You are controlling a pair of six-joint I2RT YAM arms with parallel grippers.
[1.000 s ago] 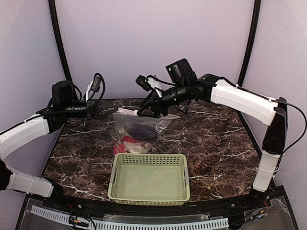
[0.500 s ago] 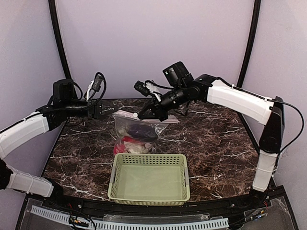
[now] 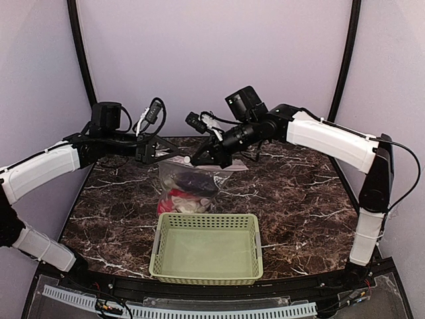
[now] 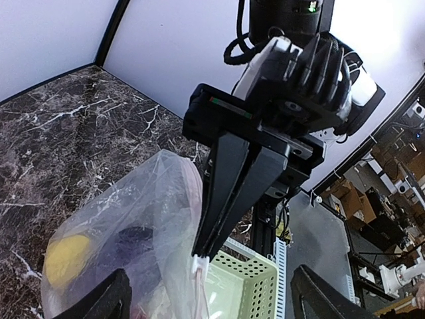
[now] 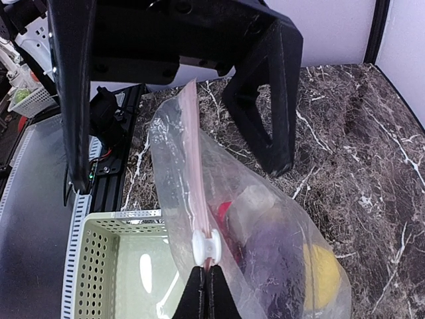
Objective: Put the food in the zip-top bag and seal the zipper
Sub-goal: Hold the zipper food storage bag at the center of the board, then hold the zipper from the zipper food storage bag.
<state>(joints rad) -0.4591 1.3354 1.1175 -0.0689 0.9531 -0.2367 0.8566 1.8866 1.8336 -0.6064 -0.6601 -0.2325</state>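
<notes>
The clear zip-top bag hangs upright over the table behind the basket. Inside it is the food: a yellow pepper, a dark purple eggplant, a red piece and a white piece. My right gripper is shut on the pinkish zipper, right beside its white slider, and holds the bag up. My left gripper is open. Its fingers stand wide on either side of the bag's far end without touching it. In the top view the left gripper faces the right gripper.
The pale green perforated basket sits in front of the bag with nothing in it. The dark marble table lies all around. Black frame posts rise at the back corners.
My left gripper has let go of the bag's corner, opened wide and shifted right. My right gripper has shut on the zipper by the slider.
</notes>
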